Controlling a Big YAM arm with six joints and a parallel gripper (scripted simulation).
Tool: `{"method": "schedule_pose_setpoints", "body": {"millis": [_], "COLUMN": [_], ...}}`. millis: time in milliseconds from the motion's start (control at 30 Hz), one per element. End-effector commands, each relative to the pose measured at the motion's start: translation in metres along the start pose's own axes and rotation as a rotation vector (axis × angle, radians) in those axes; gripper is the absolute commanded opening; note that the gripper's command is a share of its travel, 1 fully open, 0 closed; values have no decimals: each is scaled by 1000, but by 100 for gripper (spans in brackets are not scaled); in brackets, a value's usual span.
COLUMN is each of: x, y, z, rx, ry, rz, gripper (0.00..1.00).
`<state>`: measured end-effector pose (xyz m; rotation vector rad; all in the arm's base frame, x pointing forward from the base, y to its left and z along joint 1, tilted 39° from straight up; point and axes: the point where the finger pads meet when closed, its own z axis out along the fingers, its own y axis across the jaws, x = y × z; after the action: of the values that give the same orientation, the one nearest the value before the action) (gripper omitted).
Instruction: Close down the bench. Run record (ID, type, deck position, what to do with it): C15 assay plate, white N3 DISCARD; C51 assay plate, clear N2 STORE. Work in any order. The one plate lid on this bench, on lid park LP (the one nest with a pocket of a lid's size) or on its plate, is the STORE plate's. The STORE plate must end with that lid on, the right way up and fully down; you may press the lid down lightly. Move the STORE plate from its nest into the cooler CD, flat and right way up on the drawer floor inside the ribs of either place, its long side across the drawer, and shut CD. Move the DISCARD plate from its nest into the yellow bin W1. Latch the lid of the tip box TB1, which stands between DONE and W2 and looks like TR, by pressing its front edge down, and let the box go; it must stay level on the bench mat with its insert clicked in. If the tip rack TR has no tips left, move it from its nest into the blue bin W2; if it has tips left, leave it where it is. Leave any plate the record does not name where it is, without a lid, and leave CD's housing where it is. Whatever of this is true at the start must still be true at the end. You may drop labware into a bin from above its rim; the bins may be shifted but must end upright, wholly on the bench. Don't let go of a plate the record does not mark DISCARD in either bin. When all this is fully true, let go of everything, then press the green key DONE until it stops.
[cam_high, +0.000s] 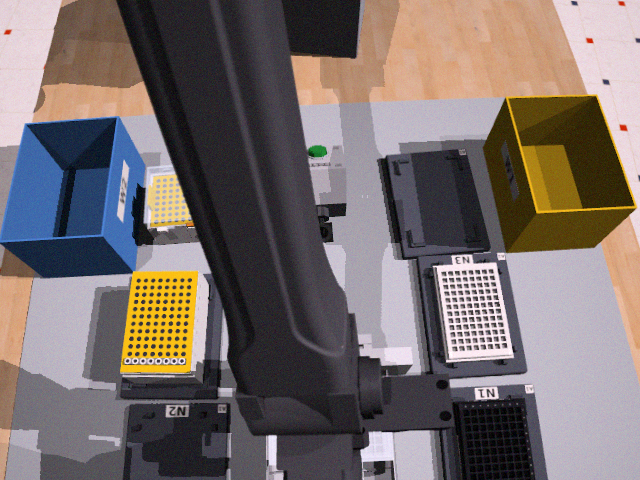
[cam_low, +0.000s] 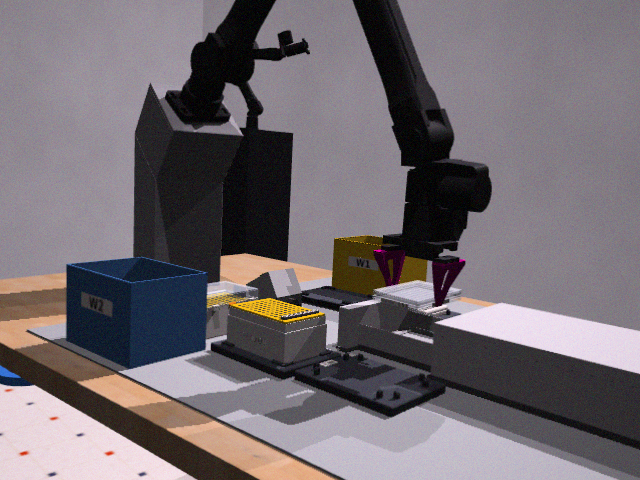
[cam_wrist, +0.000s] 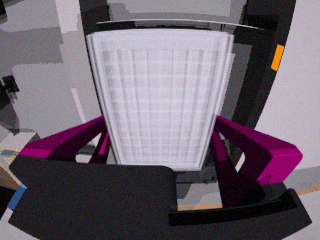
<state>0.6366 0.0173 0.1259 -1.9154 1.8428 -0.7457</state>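
Note:
My gripper (cam_low: 418, 281) (cam_wrist: 160, 118) is shut on the clear lidded plate (cam_low: 416, 293) (cam_wrist: 160, 87), its magenta fingers on the plate's two long sides. It holds the plate level and above the open drawer (cam_low: 369, 317) of the cooler CD (cam_low: 537, 351). In the wrist view, dark drawer ribs show on both sides of the plate. The plate does not yet touch the drawer floor. Nest N2 (cam_high: 175, 444) is empty. The white plate (cam_high: 473, 310) sits in nest N3. In the top view the arm hides my gripper.
Yellow bin W1 (cam_high: 563, 170) (cam_low: 359, 263) stands at the back right and blue bin W2 (cam_high: 67, 196) (cam_low: 134, 307) at the left. Tip box TB1 (cam_high: 165, 198) is beside W2. Tip rack TR (cam_high: 160, 320) (cam_low: 276, 325) shows one row of tips. Lid park (cam_high: 434, 201) is empty. A black plate (cam_high: 493, 439) sits in N1. The green DONE key (cam_high: 316, 150) is mid-back.

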Motion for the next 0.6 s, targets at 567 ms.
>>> {"method": "schedule_pose_setpoints", "body": {"millis": [567], "x": [8], "y": [-43], "z": [-3], "rx": [89], "ry": [3], "rz": [2], "gripper": [0]}}
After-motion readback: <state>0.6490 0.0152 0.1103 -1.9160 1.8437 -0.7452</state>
